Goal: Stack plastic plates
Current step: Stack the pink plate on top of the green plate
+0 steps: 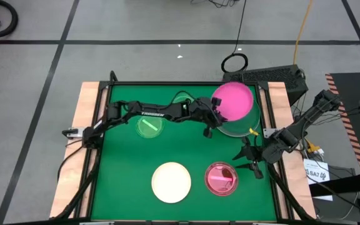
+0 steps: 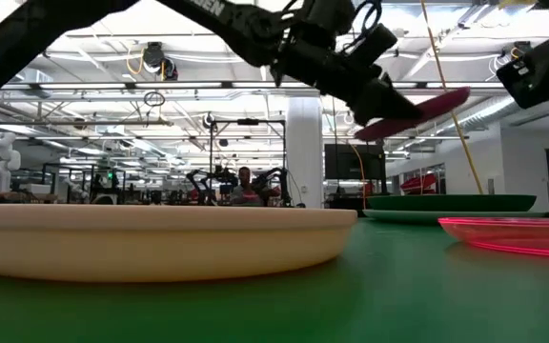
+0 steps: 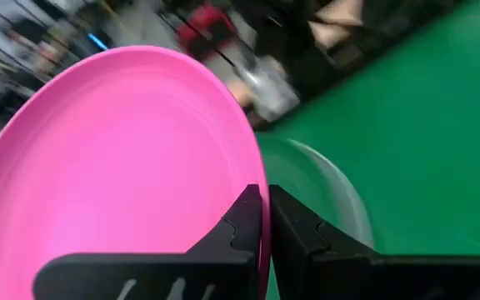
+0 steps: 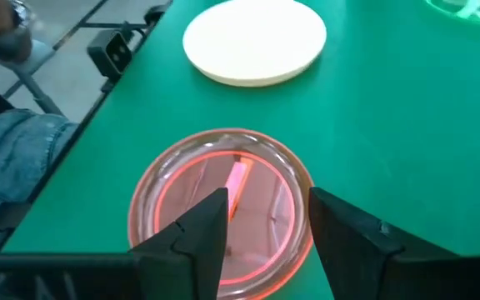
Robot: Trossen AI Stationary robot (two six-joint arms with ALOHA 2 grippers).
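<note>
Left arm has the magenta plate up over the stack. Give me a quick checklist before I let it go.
1. Grip: left gripper shut on the magenta plate at its rim. Ok.
2. Plate clear of the table: in the low view it hangs tilted above the dark green plate. Ok.
3. Alignment: from above it overlaps the dark green plate but sits offset toward the far edge. Not ok.
4. Level: tilted. Not ok.
5. Right gripper out of the way: open, near the pink plate. Ok.
6. Pale blue plate under the green one: a pale rim shows there.
</note>
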